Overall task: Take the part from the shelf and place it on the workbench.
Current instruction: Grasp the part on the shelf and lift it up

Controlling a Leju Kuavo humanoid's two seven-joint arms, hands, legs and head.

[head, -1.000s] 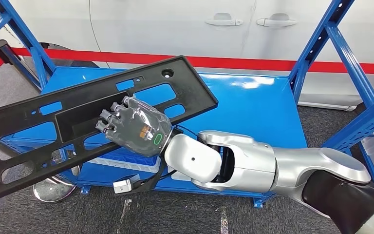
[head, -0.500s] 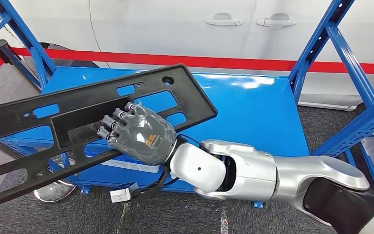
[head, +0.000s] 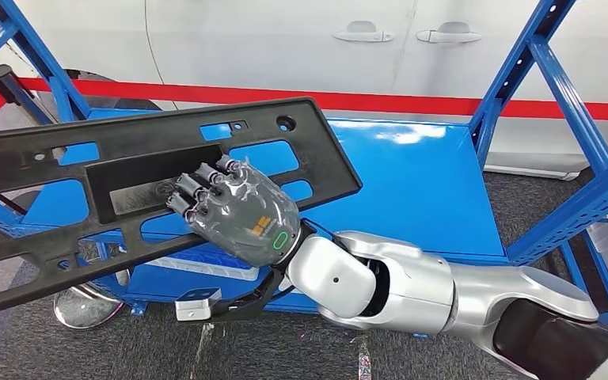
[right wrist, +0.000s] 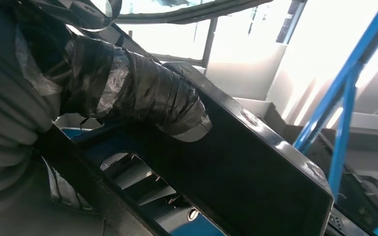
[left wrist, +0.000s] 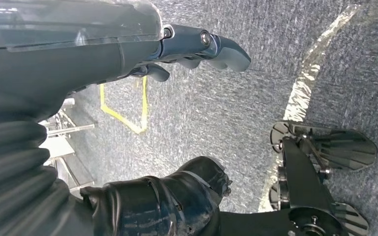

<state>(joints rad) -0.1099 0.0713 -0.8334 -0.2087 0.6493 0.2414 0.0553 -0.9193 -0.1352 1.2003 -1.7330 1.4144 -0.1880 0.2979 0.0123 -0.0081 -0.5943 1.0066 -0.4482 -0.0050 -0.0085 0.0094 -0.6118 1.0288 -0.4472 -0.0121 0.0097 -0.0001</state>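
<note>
A long black plastic part (head: 127, 170) with several cut-out windows hangs above the blue shelf deck (head: 412, 174), running from the picture's left edge to the middle. My right hand (head: 233, 206) grips its near edge, fingers hooked into the part's central recess. In the right wrist view the taped thumb (right wrist: 152, 98) presses on the part's black rim (right wrist: 256, 162). My left hand (left wrist: 128, 44) hangs over the grey floor with its fingers (left wrist: 211, 46) loosely extended and nothing in them.
Blue shelf uprights (head: 554, 71) rise at the right and at the left (head: 32, 47). Behind the shelf stands a white car (head: 324, 39), with a red barrier band (head: 412, 103) in front of it. Grey carpet floor (head: 324, 348) lies in front.
My right hand has lifted the part and turned it closer to level; its far right end moved slightly right and its left end rose.
</note>
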